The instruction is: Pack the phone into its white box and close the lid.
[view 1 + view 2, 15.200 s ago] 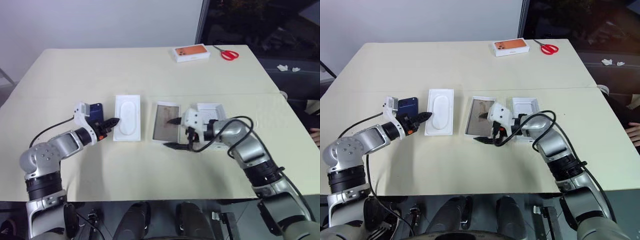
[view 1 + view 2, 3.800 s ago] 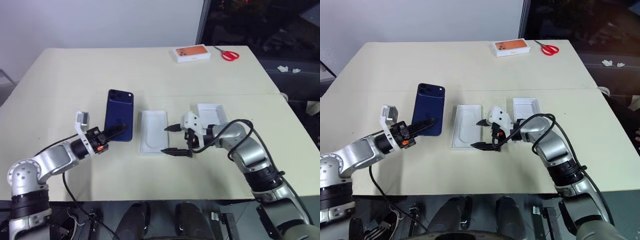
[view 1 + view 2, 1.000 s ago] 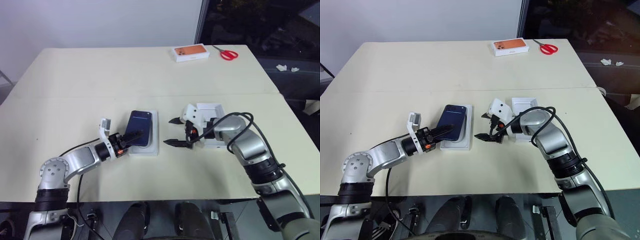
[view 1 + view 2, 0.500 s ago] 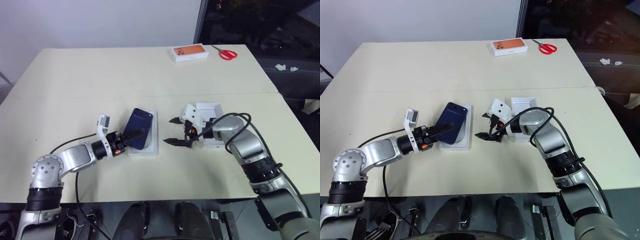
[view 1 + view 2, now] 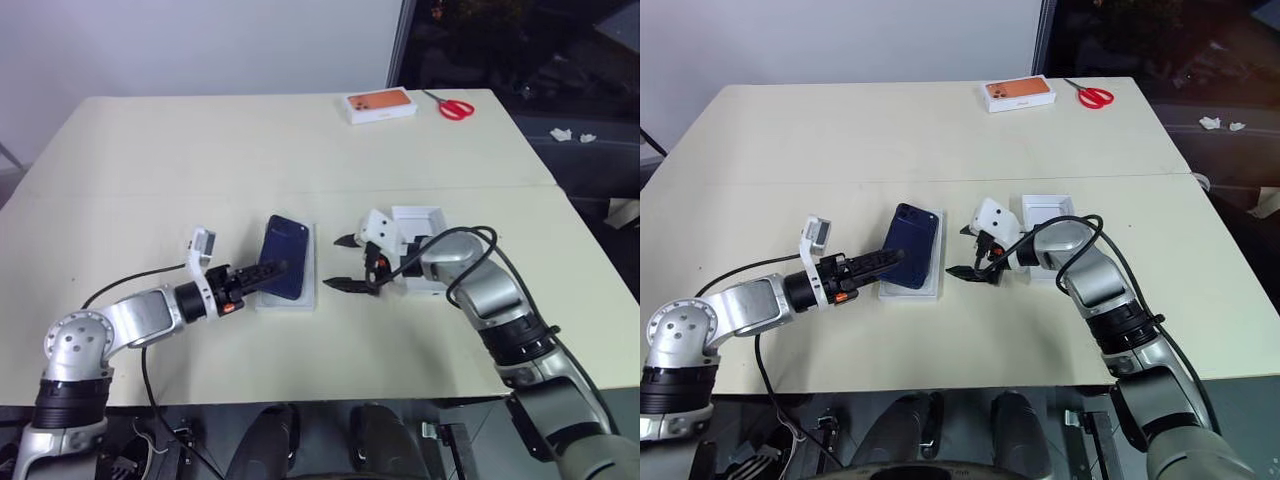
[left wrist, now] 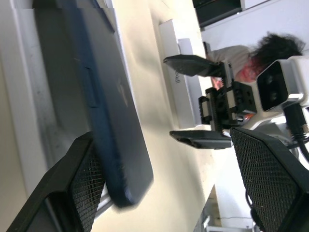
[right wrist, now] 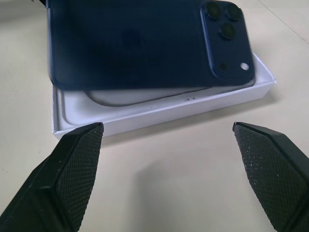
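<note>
Release is what changed: our left gripper point(image 5: 268, 270), clamped on the phone point(image 5: 287, 256) a second ago, now stands open beside it. The phone rests askew over the white box point(image 5: 303, 301), not seated. Our right gripper point(image 5: 343, 263) waits open; the lid point(image 5: 426, 222) lies beyond.

No readable text, label, brand, number or sign on anything in view.
</note>
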You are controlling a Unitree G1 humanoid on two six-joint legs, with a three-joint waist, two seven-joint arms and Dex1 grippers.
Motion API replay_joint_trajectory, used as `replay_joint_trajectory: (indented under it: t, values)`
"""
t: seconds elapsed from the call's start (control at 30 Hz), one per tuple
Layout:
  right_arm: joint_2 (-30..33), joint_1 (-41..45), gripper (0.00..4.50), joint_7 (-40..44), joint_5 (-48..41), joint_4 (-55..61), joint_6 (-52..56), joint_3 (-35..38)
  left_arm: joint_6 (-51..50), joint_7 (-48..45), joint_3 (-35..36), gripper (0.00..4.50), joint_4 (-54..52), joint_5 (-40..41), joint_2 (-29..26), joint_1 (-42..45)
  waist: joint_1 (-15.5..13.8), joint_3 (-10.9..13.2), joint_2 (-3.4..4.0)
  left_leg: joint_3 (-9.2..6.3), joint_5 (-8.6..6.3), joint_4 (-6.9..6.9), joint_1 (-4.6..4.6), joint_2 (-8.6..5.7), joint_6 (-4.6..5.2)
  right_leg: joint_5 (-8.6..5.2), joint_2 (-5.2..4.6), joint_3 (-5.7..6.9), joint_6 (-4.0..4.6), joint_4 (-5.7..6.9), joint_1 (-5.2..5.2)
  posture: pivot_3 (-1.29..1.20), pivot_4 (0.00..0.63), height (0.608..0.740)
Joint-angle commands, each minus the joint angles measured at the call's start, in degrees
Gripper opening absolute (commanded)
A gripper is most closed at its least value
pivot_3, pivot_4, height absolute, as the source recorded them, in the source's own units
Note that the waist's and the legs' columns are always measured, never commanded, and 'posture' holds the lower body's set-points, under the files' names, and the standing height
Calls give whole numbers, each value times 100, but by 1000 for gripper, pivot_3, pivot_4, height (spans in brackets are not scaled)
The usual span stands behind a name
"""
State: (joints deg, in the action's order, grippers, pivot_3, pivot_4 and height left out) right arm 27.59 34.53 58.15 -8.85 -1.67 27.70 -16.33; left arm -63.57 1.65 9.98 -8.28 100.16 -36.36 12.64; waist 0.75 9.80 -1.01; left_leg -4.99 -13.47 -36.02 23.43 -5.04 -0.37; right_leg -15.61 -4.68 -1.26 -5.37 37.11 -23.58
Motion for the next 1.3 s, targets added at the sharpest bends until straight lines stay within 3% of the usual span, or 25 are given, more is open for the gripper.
replay_joint_trajectory:
  t: [0.03,0.23,0.6,0.63,0.73,0.9,0.97,1.07,1.3]
  values:
    - [-27,114,4500,-23,11,36,-123,33,-24,-162,120,4069,-335,53,-200,-106,-2,0,1,0,0,0,0,0,0,0,0,0,0,0,-1,0,150,740]
    - [-41,119,4500,-20,62,-20,-192,13,-11,-348,199,4069,-425,72,-483,-195,-13,0,0,0,0,-2,0,0,0,0,-1,1,0,-1,2,0,150,740]
    - [-123,233,4500,-103,-144,-123,-121,321,360,-1171,649,4069,-8,-1397,-967,-123,-6,2,4,0,0,3,0,1,-1,-1,1,1,1,-2,0,0,150,740]
    - [-132,252,4500,-124,-132,-166,-139,331,431,-1233,648,3840,55,-1611,-955,-97,-6,2,4,0,0,2,0,1,0,-1,0,1,1,-2,0,0,150,740]
    - [-135,273,3596,-193,57,-252,-371,201,756,-1198,512,2714,237,-2448,-849,134,-16,2,4,0,0,3,0,0,0,-1,0,2,1,-2,0,0,150,740]
    - [-233,247,1013,-495,529,-503,-688,-117,1000,-1331,85,103,312,-3559,-557,397,-10,2,3,2,0,3,0,-2,0,0,-1,1,0,-3,0,0,150,740]
    - [-292,251,41,-581,636,-596,-633,-201,1076,-1403,-177,0,392,-4053,-458,475,-8,2,3,2,0,3,0,-2,-1,0,-1,1,0,-2,-1,0,150,740]
    - [-220,235,41,-658,1078,-755,-957,-501,1141,-1669,-723,0,648,-4700,-161,629,-4,2,4,3,1,4,0,-1,-2,0,2,1,0,2,-3,0,150,740]
    - [-323,296,41,-641,1156,-799,-1036,-486,1032,-2313,-1701,0,1014,-5738,529,1148,-77,-2,8,-3,1,-7,-6,-8,-1,1,-2,9,-1,2,14,0,150,740]
